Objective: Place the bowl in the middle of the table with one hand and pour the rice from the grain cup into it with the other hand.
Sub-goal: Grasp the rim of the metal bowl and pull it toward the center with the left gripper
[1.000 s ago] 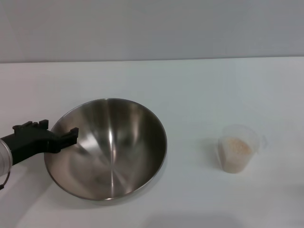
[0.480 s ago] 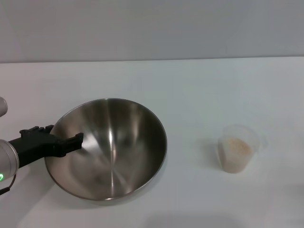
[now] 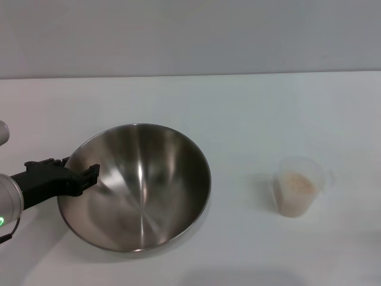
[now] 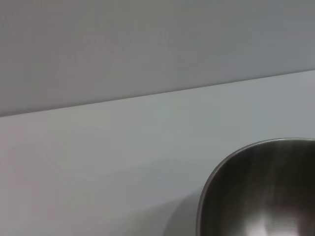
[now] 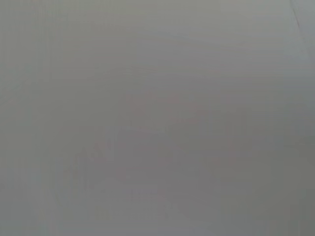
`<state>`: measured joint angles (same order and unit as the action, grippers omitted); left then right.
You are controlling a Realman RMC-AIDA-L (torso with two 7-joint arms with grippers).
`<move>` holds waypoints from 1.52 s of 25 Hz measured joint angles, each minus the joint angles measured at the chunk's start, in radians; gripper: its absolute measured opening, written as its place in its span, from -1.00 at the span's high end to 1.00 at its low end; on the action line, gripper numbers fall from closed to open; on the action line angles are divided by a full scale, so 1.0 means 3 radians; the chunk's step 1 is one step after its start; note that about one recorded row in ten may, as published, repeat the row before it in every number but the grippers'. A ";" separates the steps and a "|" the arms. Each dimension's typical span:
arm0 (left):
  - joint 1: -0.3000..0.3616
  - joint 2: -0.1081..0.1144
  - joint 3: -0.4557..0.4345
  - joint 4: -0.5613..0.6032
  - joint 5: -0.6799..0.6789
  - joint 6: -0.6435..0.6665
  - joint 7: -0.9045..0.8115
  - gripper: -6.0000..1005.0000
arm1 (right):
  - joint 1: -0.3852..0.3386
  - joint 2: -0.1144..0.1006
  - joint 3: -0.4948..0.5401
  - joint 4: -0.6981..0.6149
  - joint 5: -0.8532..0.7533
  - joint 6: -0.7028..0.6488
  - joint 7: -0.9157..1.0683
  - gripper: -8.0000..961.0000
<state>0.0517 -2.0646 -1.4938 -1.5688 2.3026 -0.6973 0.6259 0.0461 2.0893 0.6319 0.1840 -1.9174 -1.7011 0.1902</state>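
Bowl (image 3: 143,190) rim sits in closing left claw (image 3: 83,177), on table (image 3: 238,113).

Soft even light, bowl (image 3: 140,190) glare (mild)

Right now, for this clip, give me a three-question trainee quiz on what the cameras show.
1. True or false: the rice is already in the bowl.
2. Which gripper is at the bowl's rim? A) left B) right C) both
3. Fill in: the grain cup stands on the table to the bowl's ____ side, apart from it.

Key:
1. False; the rice sits in the grain cup, and the bowl is empty.
2. A; the left gripper is at the rim on the robot's left. The right gripper is out of sight.
3. Right.
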 joint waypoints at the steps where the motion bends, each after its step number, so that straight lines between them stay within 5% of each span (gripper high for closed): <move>1: 0.0000 0.0000 0.0000 0.0000 0.0000 0.0000 0.0000 -0.19 | 0.0000 0.0000 0.0000 0.0000 0.0000 0.0000 0.0000 -0.60; 19: -0.0059 0.0000 -0.0018 0.0000 -0.0001 -0.0136 0.0039 0.21 | 0.0008 0.0000 -0.0015 0.0000 -0.0002 -0.0001 0.0000 -0.60; 27: -0.0069 0.0000 -0.0035 -0.0021 -0.0032 -0.0178 0.0022 0.87 | 0.0011 -0.0003 -0.0077 0.0000 0.0003 -0.0001 0.0000 -0.60; 38: -0.0280 -0.0003 -0.0379 0.0013 -0.0365 -0.0526 -0.0229 0.90 | 0.0015 -0.0006 -0.0083 0.0000 -0.0006 -0.0001 0.0000 -0.60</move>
<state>-0.0323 -2.0655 -1.6076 -1.5649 2.1931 -0.8551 0.5572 0.0507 2.0876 0.6070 0.1840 -1.9191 -1.7012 0.1902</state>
